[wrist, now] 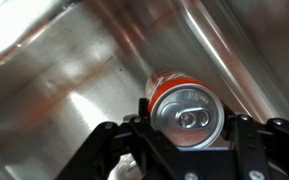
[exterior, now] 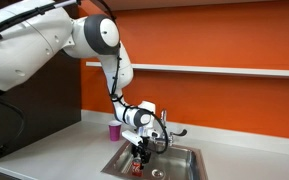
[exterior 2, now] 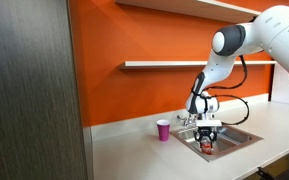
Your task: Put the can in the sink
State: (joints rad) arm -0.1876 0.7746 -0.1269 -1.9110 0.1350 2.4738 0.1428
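A white robot arm (exterior: 96, 38) bends down over a grey counter (exterior: 69, 142) in front of an orange wall (exterior: 214, 35). Its gripper (exterior: 137, 156) is lowered inside the steel sink (exterior: 181, 160). In the wrist view, the jaws press on both sides of the red can (wrist: 184, 105), silvery top facing the camera. Whether the can touches the basin floor cannot be told. To finish well, the arm should probably lower until the can rests, then open gently so it does not tip.

The arm (exterior: 99, 40) is glossy white with rounded segments, thin black cables (exterior 2: 245, 80), and a black hand (wrist: 188, 116).
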